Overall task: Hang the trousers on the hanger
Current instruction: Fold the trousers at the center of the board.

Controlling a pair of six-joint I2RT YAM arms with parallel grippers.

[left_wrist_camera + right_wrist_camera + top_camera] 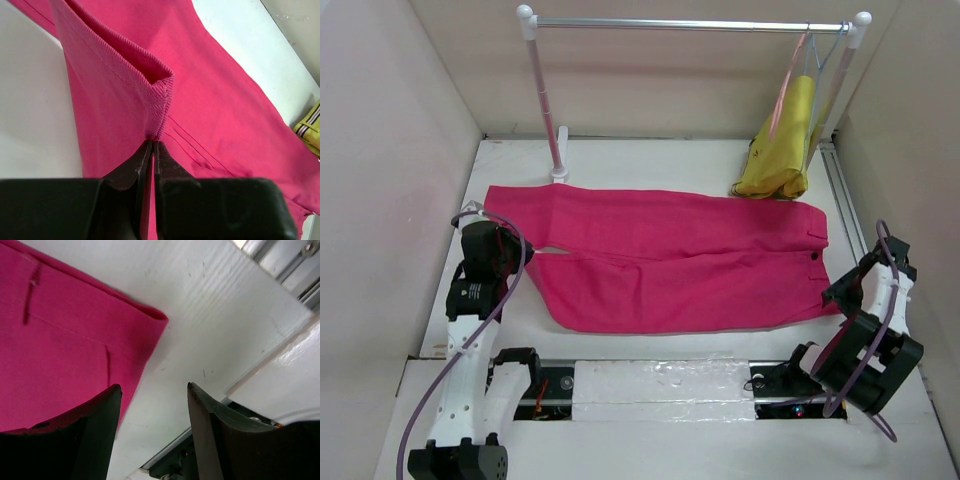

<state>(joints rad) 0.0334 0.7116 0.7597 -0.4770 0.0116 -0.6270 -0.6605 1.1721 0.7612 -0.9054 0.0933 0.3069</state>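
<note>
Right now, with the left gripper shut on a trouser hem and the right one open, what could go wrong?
1. The left gripper pinches only the hem's edge of the trousers; a lift may pull it free.
2. The right gripper stands open at the waistband corner, half over bare table; closing might miss cloth.
3. The hanger hangs beside the mustard-yellow garment, which may snag.

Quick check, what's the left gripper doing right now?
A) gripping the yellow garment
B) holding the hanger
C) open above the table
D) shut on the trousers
D: the left wrist view shows the left gripper closed, pinching a fold of the trousers at a leg hem.
</note>
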